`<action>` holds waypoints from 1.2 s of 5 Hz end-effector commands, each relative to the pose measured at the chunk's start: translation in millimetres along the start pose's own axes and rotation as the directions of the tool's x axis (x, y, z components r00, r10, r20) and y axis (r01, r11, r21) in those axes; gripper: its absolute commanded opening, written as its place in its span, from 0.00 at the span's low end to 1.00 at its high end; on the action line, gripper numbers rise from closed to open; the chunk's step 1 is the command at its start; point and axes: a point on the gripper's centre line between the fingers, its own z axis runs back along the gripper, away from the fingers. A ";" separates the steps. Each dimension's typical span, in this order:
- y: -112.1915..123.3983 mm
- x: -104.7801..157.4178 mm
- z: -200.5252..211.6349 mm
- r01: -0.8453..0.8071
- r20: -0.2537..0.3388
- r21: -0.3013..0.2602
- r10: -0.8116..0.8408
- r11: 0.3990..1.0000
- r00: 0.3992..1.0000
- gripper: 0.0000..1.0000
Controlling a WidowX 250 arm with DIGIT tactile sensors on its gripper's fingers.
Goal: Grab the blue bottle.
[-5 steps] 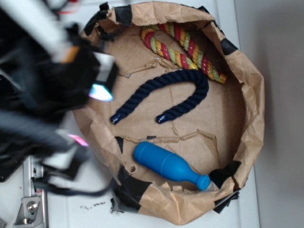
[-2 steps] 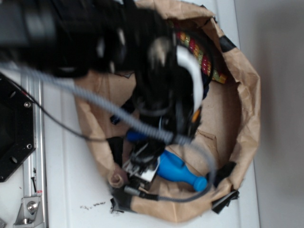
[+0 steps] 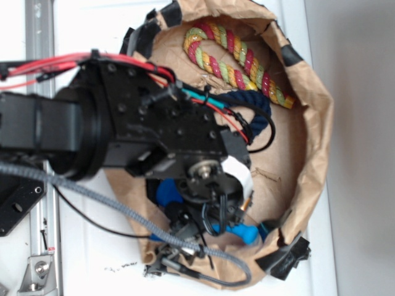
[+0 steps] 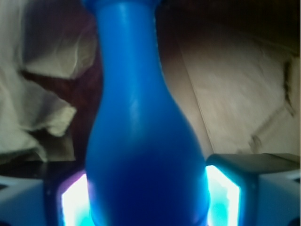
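Down inside the brown paper bag (image 3: 321,123), the pincer (image 4: 148,197) straddles the blue bottle (image 4: 141,141), one finger (image 4: 225,193) on each side of its fat body, seemingly touching. Beside it lie a dark rope (image 3: 256,111) and a striped rope (image 3: 237,58).

Blue bottle (image 4: 146,141): smooth glossy plastic. Bag (image 3: 315,154): crumpled matt brown paper. Striped rope (image 3: 237,61): twisted fibre.

a: what's carrying everything?
b: a white bench (image 3: 92,31), with a metal rail (image 3: 38,24) along its left edge.
a: and directly on it?
b: a crumpled brown paper bag (image 3: 321,123) patched with black tape, plus small dark specks (image 3: 120,267) near the front.
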 end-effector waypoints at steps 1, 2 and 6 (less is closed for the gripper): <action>23.5 16.5 70.9 -0.126 0.181 0.119 0.103 0.985 0.978 0.00; 47.1 6.3 132.0 -0.295 0.230 0.163 0.254 0.942 0.939 0.00; 20.9 -14.6 170.7 -0.763 0.039 0.325 0.798 0.559 0.601 0.00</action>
